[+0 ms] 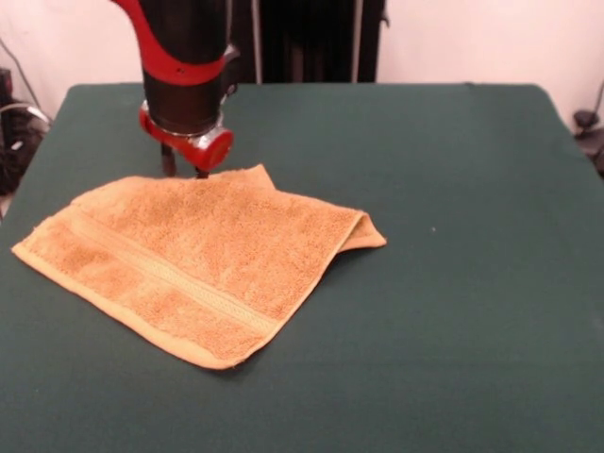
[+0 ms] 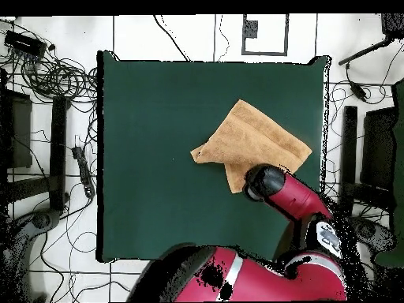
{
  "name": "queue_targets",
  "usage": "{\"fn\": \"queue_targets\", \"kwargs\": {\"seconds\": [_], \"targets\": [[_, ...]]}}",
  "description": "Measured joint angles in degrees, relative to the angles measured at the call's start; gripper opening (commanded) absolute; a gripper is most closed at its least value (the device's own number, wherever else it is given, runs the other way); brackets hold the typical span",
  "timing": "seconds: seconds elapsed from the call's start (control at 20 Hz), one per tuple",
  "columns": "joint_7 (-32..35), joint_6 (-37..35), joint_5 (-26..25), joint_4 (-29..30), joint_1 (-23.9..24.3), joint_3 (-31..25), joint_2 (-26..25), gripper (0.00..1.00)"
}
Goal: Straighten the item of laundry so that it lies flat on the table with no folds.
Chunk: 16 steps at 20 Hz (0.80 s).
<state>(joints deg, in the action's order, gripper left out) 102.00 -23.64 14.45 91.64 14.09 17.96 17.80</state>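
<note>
Front view, from left to right: the orange-tan terry towel [image 1: 193,269] lies on the dark green table [image 1: 453,283], filling the left half of the frame; its left corner points toward the left edge, and a woven band runs diagonally across it near the lower-left hem; the right side is doubled over, with a fold line at the right end and a lower layer poking out beneath it as a small tab; another corner sticks up at the towel's upper edge; the red and black arm comes down from the upper left, and the gripper [image 1: 185,169] stands at that upper edge, two dark fingertips [image 1: 168,162] a little apart, touching or just above the cloth; whether they pinch any cloth cannot be told. Overhead view, left to right: the table [image 2: 158,158] is bare green on the left; the towel [image 2: 252,142] sits in the upper right part, its lower right edge hidden under the arm's black wrist [image 2: 264,181].
</note>
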Motion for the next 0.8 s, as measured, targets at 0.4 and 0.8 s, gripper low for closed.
{"fn": "queue_targets", "kwargs": {"seconds": [0.4,0.8], "targets": [[2.3,0.2,3.4,1.4,-6.8,2.2,-0.1,1.0],[3.9,-3.7,3.6,1.4,-10.6,3.3,1.6,1.0]]}}
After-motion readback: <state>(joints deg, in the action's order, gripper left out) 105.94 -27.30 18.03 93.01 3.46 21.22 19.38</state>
